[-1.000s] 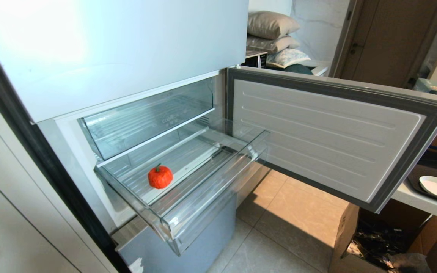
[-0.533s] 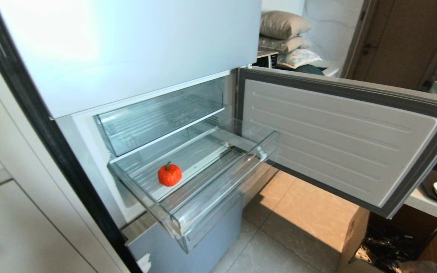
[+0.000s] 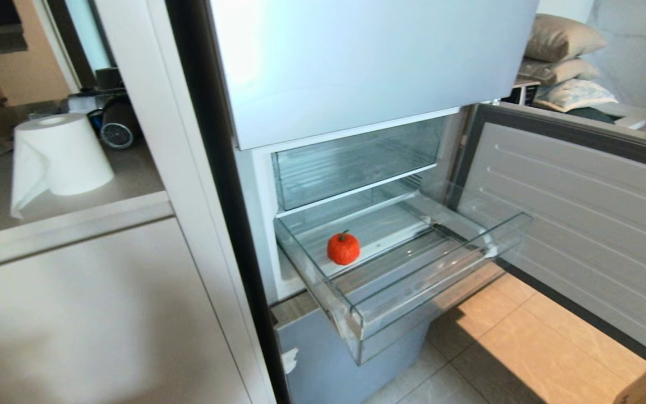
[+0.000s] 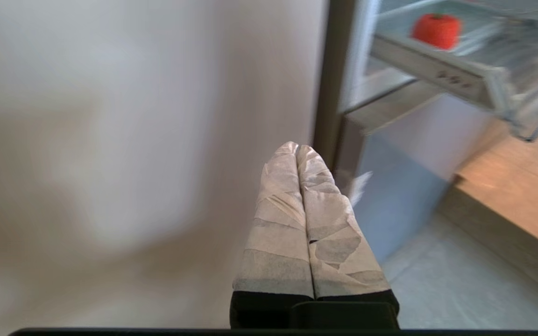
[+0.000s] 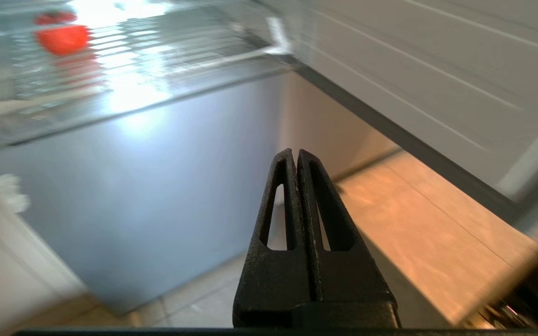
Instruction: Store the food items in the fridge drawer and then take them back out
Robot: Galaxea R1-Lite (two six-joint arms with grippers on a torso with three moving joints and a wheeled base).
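pumpkin-like fruit sits in the open fridge drawer, both grippers low and empty

a small orange-red pumpkin-like fruit (image 3: 343, 248) with a short green stem rests upright on the ribbed floor of the clear fridge drawer (image 3: 446, 269), which is pulled out from the fridge. the fruit lies toward the drawer's left end, well back from the thick transparent front lip. above it is a deeper clear bin (image 3: 356, 163); the fridge door (image 3: 586, 224) stands open to the right. a roll of paper towel (image 3: 59, 151) stands on a counter to the far left.

neither arm shows in the head view. the left gripper (image 4: 297, 148), its fingers wrapped in pale tape and pressed together, holds nothing and hangs low beside the fridge's left edge. the right gripper (image 5: 295, 153), black fingers pressed together and empty, hangs low in front of the grey-blue lower panel (image 5: 157, 177).

from both grippers the fruit lies forward and well above. being round, it offers no long axis to line up with. it sits toward the left gripper's side, so that arm looks the nearer one.
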